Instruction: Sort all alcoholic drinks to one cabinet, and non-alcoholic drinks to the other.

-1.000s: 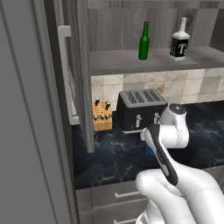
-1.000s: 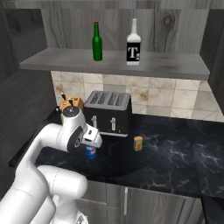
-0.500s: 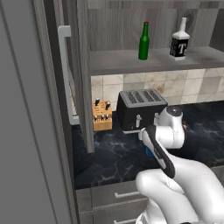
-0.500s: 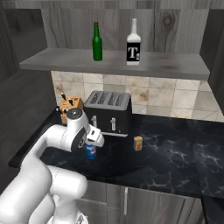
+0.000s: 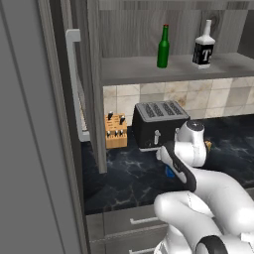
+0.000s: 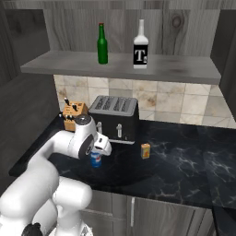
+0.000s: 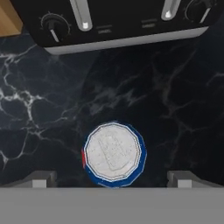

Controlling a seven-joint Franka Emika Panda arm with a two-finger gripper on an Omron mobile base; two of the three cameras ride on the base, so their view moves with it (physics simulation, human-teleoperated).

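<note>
Gripper point(image 7: 112, 178) is spread wide right over the blue soda can point(image 7: 113, 154), with nothing grasped; the two finger tips point(image 7: 40, 178) are seen either side of the can's silver top in the hand view, well clear of it. Compared with a second ago, the wrist has been dropped lower and tucked in closer over the can, which can be spotted in both base views, where the white hand now sits lower in front of the black toaster point(image 6: 114, 119). The jaws haven't been changed over that stretch, same wide spread.

The can itself hasn't been shifted: it's stood upright on the dark marble counter point(image 6: 184, 161), just in front of the toaster, and is partly hidden by the hand point(image 6: 96, 159). The orange-yellow carton point(image 6: 145, 150) is stood on the counter just to the right of it, near the toaster's corner, also unmoved.

Up on the open cabinet shelf point(image 6: 64, 64), the green bottle point(image 6: 102, 44) and the pale bottle with the "T" label point(image 6: 140, 44) are stood side by side, a bit apart, same as before. A wooden knife block point(image 5: 115, 131) is parked left of the toaster. The cabinet door point(image 5: 44, 124) is swung open at the left of the left base view.
</note>
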